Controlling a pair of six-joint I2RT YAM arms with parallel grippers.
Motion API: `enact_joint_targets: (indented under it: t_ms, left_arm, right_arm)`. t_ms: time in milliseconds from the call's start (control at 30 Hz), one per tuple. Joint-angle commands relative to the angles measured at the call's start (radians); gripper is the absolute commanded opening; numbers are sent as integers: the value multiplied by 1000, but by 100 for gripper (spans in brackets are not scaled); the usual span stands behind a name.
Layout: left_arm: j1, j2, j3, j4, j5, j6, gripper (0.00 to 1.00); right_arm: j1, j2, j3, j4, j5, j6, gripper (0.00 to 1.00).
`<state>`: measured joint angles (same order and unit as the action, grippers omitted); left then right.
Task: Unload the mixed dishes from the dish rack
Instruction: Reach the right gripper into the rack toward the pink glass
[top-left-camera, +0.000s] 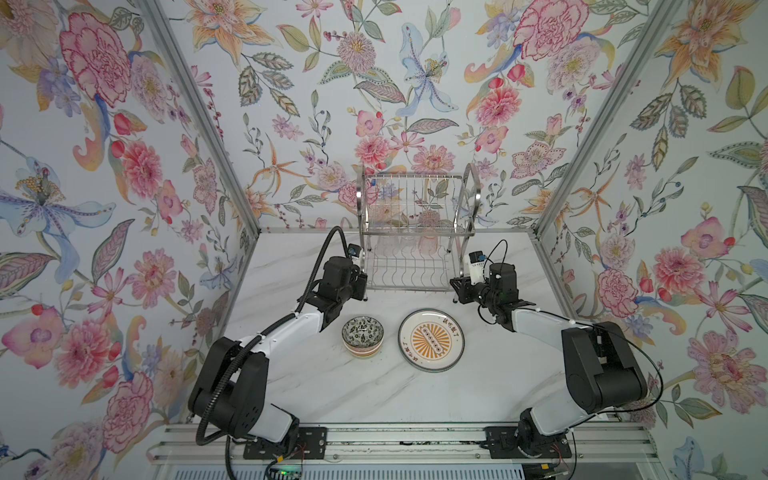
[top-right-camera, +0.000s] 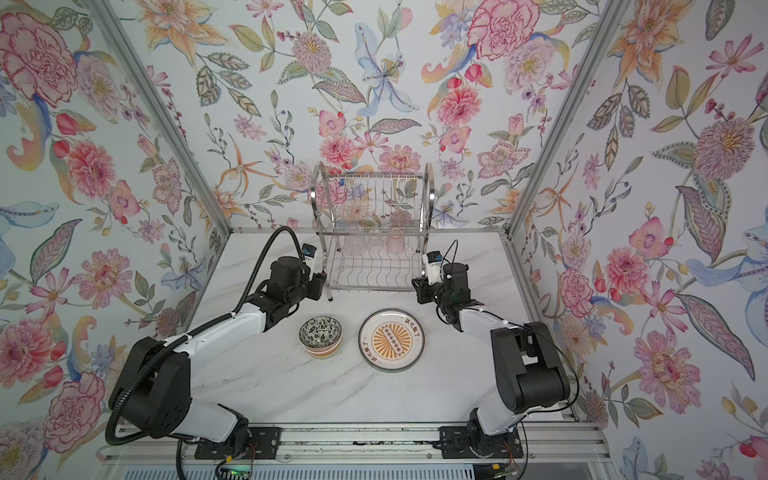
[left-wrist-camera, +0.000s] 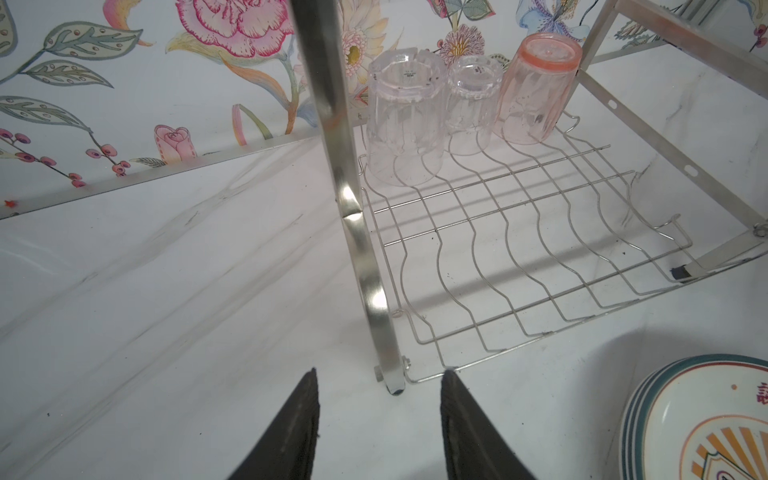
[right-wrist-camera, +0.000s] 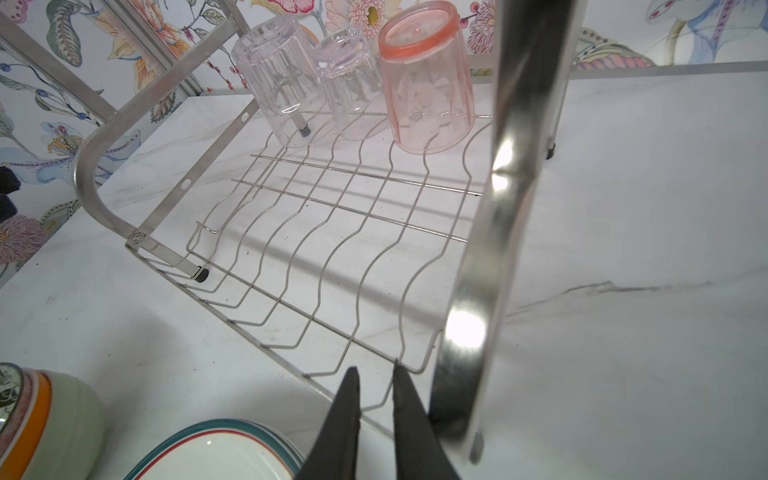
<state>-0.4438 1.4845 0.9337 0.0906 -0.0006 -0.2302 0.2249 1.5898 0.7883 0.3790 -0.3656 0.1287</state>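
The steel dish rack (top-left-camera: 415, 199) (top-right-camera: 374, 195) stands at the back of the marble table. Two clear cups (left-wrist-camera: 403, 124) (left-wrist-camera: 473, 95) and a pink cup (left-wrist-camera: 536, 91) (right-wrist-camera: 424, 83) sit upside down at the back of its lower shelf. Stacked bowls (top-left-camera: 363, 334) (right-wrist-camera: 62, 419), the top one patterned, and stacked plates (top-left-camera: 431, 340) (left-wrist-camera: 706, 419) rest on the table in front. My left gripper (top-left-camera: 362, 286) (left-wrist-camera: 381, 370) is open at the rack's front left leg (left-wrist-camera: 353, 208), touching nothing. My right gripper (top-left-camera: 455, 289) (right-wrist-camera: 375, 369) is nearly closed in the air above the lower shelf's front wire, beside the front right leg (right-wrist-camera: 478, 291).
Floral walls close the table in on three sides, with a metal strip (left-wrist-camera: 166, 174) along the back edge. The rack's upper shelf (top-left-camera: 411, 183) spans over the cups. Bare marble (top-left-camera: 374, 395) lies between the dishes and the arm bases.
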Motion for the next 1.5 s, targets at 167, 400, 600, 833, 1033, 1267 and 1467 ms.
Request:
enact_joint_targets:
  t_ms: [167, 400, 600, 833, 1033, 1267, 1467]
  left_arm:
    - [5, -57, -22, 3, 48, -2, 50]
    - [2, -153, -90, 60, 80, 14, 58]
    - [0, -254, -167, 91, 101, 20, 73]
    - [1, -341, -231, 87, 108, 25, 91]
    - [-3, -393, -281, 104, 105, 26, 99]
    - [-1, -448, -319, 114, 117, 38, 99]
    - [-1, -469, -339, 133, 129, 39, 99]
  right_arm:
    - [24, 9, -12, 155, 33, -108, 25]
    - [177, 48, -35, 286, 140, -295, 48]
    - [234, 132, 34, 303, 238, -382, 70]
    - [237, 230, 133, 326, 346, -470, 86]
    - [237, 332, 247, 329, 386, -506, 88]
    - [234, 429, 348, 346, 471, -531, 95]
    - [220, 497, 425, 355, 523, -524, 95]
